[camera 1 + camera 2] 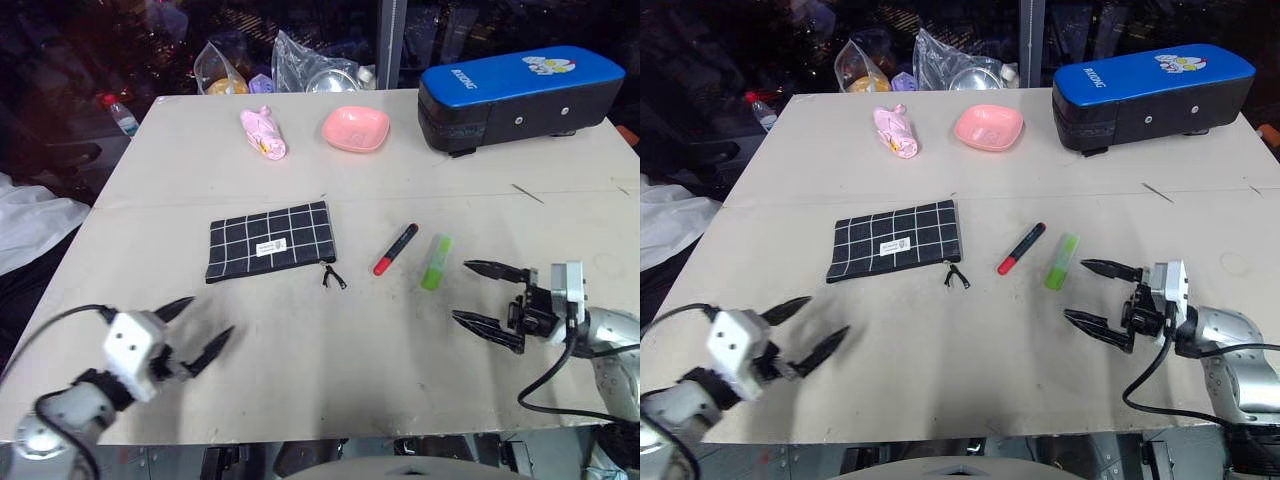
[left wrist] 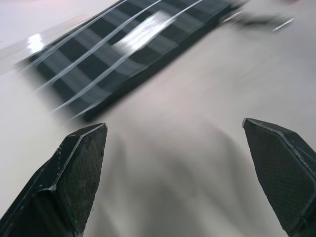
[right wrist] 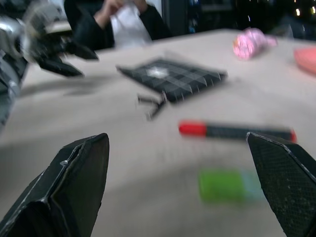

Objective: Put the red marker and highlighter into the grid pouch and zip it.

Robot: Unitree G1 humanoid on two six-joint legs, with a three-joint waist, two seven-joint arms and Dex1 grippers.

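Observation:
The grid pouch (image 1: 270, 240), black with white lines and a small white label, lies flat at the table's middle, and its zipper pull (image 1: 333, 277) trails off its right corner. To its right lies the slim red marker (image 1: 396, 249), and beside that the stubby light-green highlighter (image 1: 437, 261). My right gripper (image 1: 461, 290) hovers open just right of the highlighter, pointing left at it, with nothing between its fingers. My left gripper (image 1: 210, 316) is open and empty near the front left, below the pouch (image 2: 123, 49). The right wrist view shows the marker (image 3: 237, 131) and the highlighter (image 3: 224, 185) ahead.
A big blue-and-black case (image 1: 520, 95) stands at the back right. A pink bowl (image 1: 356, 128) and a pink bundle (image 1: 264, 133) sit at the back middle, with plastic bags (image 1: 300, 65) behind them. A person (image 3: 123, 19) is off the table's left side.

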